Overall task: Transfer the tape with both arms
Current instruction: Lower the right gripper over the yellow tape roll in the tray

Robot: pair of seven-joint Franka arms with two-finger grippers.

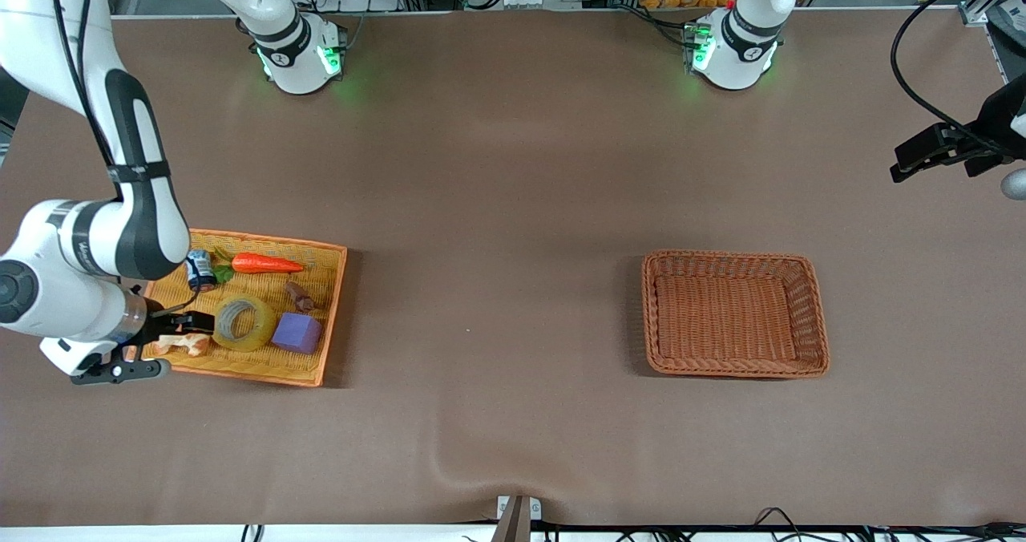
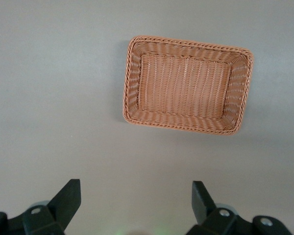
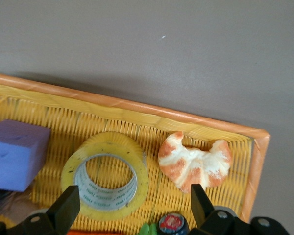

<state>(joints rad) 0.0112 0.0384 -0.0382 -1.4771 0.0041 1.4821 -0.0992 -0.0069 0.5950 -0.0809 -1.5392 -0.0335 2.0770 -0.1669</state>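
Note:
The tape [image 1: 244, 322], a yellowish ring with a grey core, lies flat in the yellow wicker tray [image 1: 329, 317] at the right arm's end of the table. In the right wrist view the tape [image 3: 106, 175] sits between a purple block [image 3: 15, 152] and a croissant [image 3: 196, 164]. My right gripper [image 1: 180, 323] hangs open and empty just above the tray. Its fingertips [image 3: 68, 205] straddle the tape's rim and the gap beside the croissant. My left gripper [image 2: 136, 200] is open and empty, high over the bare table by the brown basket [image 2: 186, 83]. It shows at the left arm's end in the front view [image 1: 930, 153].
The yellow tray also holds a carrot [image 1: 267, 264], a small can [image 1: 200, 270], a brown piece [image 1: 300, 295], the purple block [image 1: 296, 333] and the croissant [image 1: 183, 343]. The empty brown wicker basket [image 1: 733, 313] stands toward the left arm's end. The brown cloth has a wrinkle [image 1: 449, 462] near the front edge.

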